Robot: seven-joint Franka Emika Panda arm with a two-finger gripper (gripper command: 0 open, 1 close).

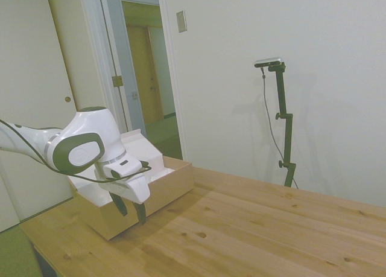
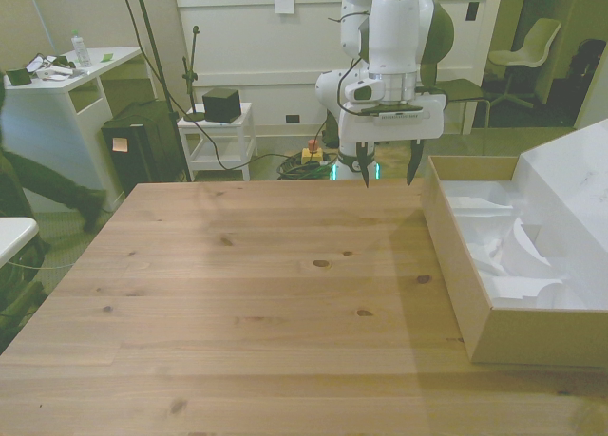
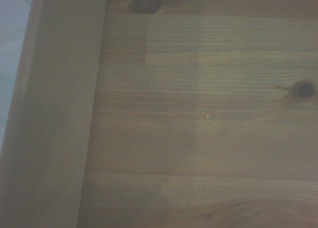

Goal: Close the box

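Open tan cardboard box (image 2: 494,336) on the wooden surface (image 2: 266,293).
White inside, with white paper; its hinged lid (image 2: 575,184) stands raised on the side away from the hand (image 2: 388,173), which hangs just beside the box.

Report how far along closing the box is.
Nothing looks done yet: the box sits open, its lid raised at the front view's right, white interior showing. In hand: the pincer is open and empty, beside the box's outer wall, touching nothing. Left: reach the lid and swing it down over the box.
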